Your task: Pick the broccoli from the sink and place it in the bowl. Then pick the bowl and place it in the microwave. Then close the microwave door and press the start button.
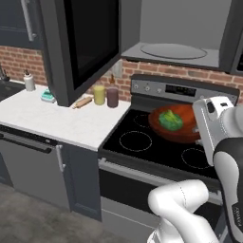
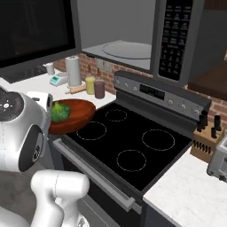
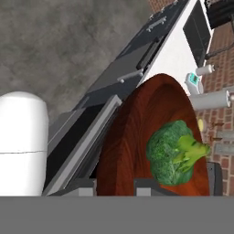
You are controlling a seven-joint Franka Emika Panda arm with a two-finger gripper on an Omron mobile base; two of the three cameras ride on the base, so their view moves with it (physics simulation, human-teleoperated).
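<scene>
Broccoli (image 1: 171,120) sits in the bowl (image 1: 182,130), which the claw (image 3: 116,185) grips by its rim above the stove (image 2: 128,146); next, lift it toward the open microwave (image 1: 175,50) at twelve o'clock

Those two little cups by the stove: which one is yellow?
The yellow cup, farther from the stove; the one beside it, the dark maroon cup, stands nearer the burners.

You see the reddish-brown bowl (image 1: 178,128) lifted above the stove, tilted. Lumpy green broccoli (image 1: 170,120) sits inside, toward its 4 o'clock in hand view. Microwave (image 2: 142,35) at 12 o'clock, door (image 1: 78,42) swung open.
</scene>
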